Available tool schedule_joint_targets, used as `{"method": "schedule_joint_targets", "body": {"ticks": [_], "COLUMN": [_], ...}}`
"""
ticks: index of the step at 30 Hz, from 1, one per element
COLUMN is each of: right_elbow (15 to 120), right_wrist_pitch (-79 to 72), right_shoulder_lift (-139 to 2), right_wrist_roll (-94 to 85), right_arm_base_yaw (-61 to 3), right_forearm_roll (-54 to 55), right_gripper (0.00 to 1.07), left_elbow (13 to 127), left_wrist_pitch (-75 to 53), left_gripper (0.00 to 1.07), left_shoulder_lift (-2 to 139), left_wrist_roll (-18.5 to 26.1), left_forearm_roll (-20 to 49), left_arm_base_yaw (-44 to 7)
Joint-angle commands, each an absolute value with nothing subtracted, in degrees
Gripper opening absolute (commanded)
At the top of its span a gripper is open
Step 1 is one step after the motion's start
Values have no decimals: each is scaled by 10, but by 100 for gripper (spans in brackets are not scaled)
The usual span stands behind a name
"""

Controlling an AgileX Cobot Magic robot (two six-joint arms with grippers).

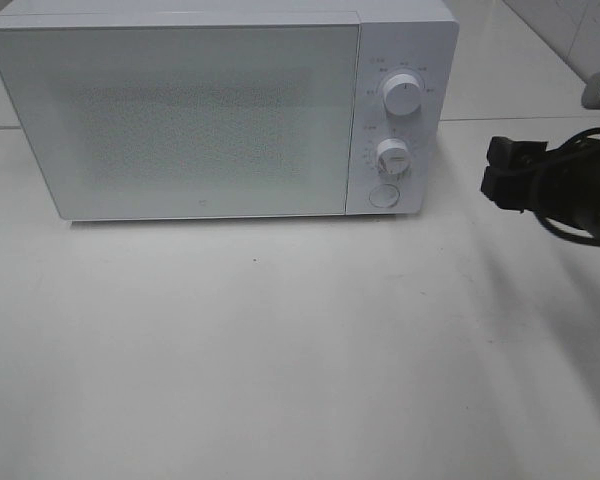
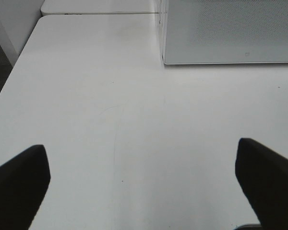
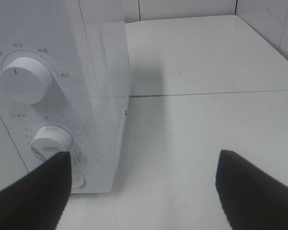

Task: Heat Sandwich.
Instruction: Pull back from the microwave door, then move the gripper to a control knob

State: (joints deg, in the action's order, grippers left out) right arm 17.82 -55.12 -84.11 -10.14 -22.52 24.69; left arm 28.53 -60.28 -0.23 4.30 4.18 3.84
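The right gripper (image 3: 144, 158) gapes wide and empty, just off the knob side of the white microwave (image 1: 180, 120), not touching it. The left gripper (image 2: 141, 148) hangs equally wide over the white table (image 2: 110, 96). The microwave door is shut; the sandwich is nowhere in sight.

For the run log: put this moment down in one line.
microwave: shut | sandwich: not in view | left gripper: open, empty, over table | right gripper: open, empty, right of microwave, apart

Only illegible markings on microwave (image 1: 180, 120)
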Motion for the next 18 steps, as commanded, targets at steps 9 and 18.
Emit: {"method": "schedule_joint_targets", "body": {"ticks": [9, 18], "right_elbow": [210, 276], "right_wrist_pitch": [-658, -667], "right_shoulder_lift": [-948, -1016], "right_wrist_roll": [-135, -136], "right_arm_base_yaw": [-344, -362], "right_forearm_roll": [344, 377], "right_gripper": [76, 76], "left_elbow": [283, 283], "left_wrist_pitch": [-595, -595], "left_gripper": [101, 101], "left_shoulder_lift": [-17, -17], "left_wrist_roll": [42, 42], "left_forearm_roll": [46, 46], "left_arm_base_yaw": [38, 38]}}
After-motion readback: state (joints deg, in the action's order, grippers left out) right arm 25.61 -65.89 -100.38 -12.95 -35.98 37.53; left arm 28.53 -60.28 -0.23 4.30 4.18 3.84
